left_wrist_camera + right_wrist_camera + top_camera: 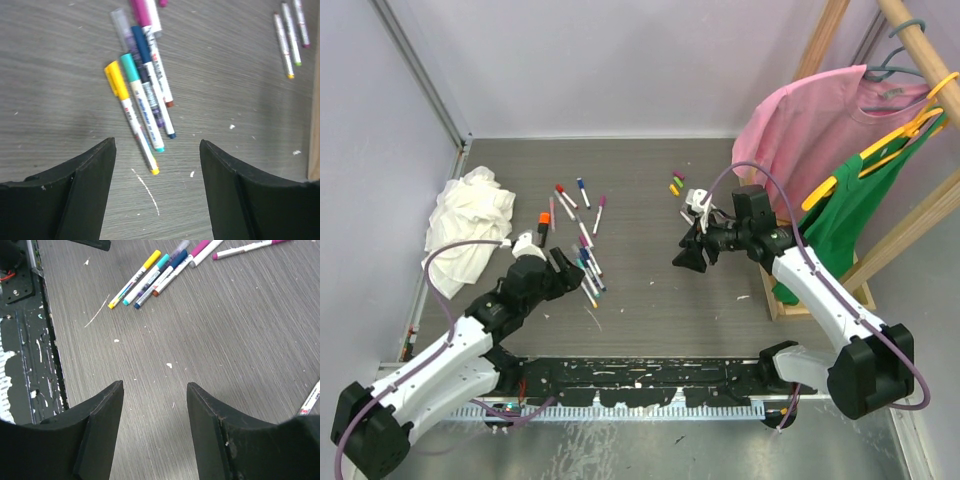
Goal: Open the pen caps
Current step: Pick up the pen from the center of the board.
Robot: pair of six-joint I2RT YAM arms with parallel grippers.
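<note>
A bunch of white-barrelled pens (588, 268) lies just ahead of my left gripper (566, 266). In the left wrist view their pen caps are on: yellow (116, 80), teal (129, 67), blue (141, 44) and magenta (140, 11). My left gripper (157, 143) hovers open and empty just short of the yellow pen's tail. My right gripper (688, 256) hangs open over bare table near the middle, and in its own view (155, 384) nothing lies between the fingers. The same capped pens (150, 275) show far ahead of it. A few loose caps (675, 185) lie at the back.
More pens (570, 200) are scattered behind the bunch. A crumpled white rag (470, 225) lies at the left. Pink (800, 125) and green (840, 215) shirts hang on a wooden rack (910, 230) at the right. A black rail (640, 380) runs along the near edge.
</note>
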